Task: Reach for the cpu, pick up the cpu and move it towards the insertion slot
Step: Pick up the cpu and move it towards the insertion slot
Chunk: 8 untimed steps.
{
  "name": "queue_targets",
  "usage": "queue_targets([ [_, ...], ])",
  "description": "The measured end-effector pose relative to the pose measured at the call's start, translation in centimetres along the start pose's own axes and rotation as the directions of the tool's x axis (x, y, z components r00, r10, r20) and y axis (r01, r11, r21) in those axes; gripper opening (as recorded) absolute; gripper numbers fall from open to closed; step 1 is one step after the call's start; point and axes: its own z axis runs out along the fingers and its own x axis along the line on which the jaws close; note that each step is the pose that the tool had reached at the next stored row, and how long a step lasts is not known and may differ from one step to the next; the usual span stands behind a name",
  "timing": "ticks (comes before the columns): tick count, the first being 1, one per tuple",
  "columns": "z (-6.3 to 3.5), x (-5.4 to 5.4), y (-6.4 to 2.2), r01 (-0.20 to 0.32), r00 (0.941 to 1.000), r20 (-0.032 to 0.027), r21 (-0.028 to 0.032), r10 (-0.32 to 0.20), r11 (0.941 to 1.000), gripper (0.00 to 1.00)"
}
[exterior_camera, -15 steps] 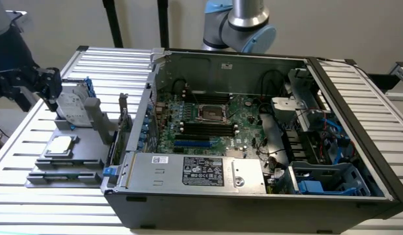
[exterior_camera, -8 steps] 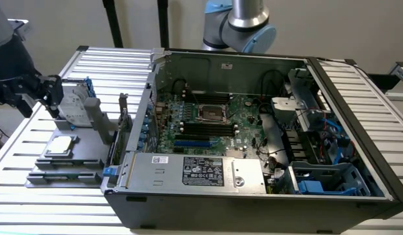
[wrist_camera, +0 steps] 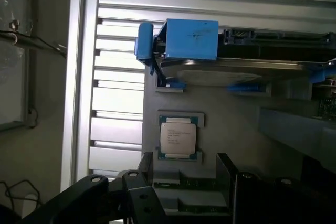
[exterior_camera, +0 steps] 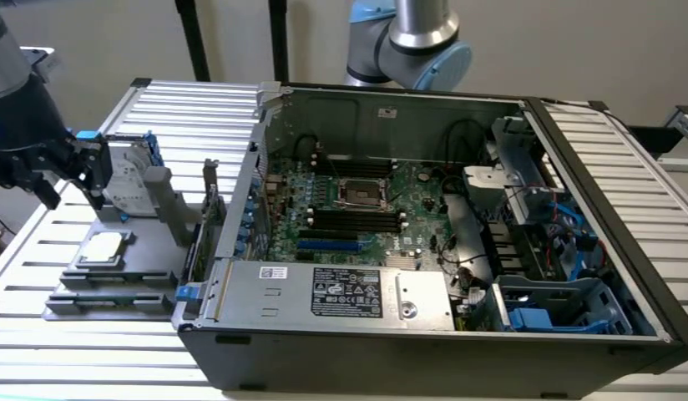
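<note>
**Tool** (exterior_camera: 74, 195): dark, on the arm at the exterior view's far left. Its fingers (wrist_camera: 131, 192) are spread apart and released, with nothing between them. It hangs above the grey holder, close to the hard drive, and is clear of the cpu.

**Cpu** (exterior_camera: 104, 248) (wrist_camera: 178, 137): small flat square chip with a silver top and a pale rim. It lies flat in a shallow seat on the grey holder, left of the computer case in the exterior view and nearer the camera than the tool. Nothing touches it.

**Grey holder** (exterior_camera: 121, 280): a stepped fixture on the worktop, just beside the case's left wall. It carries the cpu and the hard drive.

**Hard drive** (exterior_camera: 127, 180) (wrist_camera: 231, 69): silver with blue brackets. It stands on the holder's far part, beyond the cpu.

**Insertion slot** (exterior_camera: 363, 194): square socket with a shiny metal frame and a dark centre, on the green board inside the case. It is well apart from the cpu, to the exterior view's right.

**Memory slots** (exterior_camera: 350, 220): long and black, just on the near side of the socket.

**Blue card slot** (exterior_camera: 327, 246): nearer still on the board.

**Computer case** (exterior_camera: 611, 167): lies open on its side.

**Power supply** (exterior_camera: 333, 292): silver box along the case's near edge.

**Worktop** (exterior_camera: 54, 359): slatted pale metal.
</note>
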Motion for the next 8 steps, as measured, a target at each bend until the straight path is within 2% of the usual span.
queue_targets([
  [8, 1.45, 0.2, -0.03, 0.005, 1.0000, -0.0002, 0.0001, -0.005, 1.0000, 0.60],
])
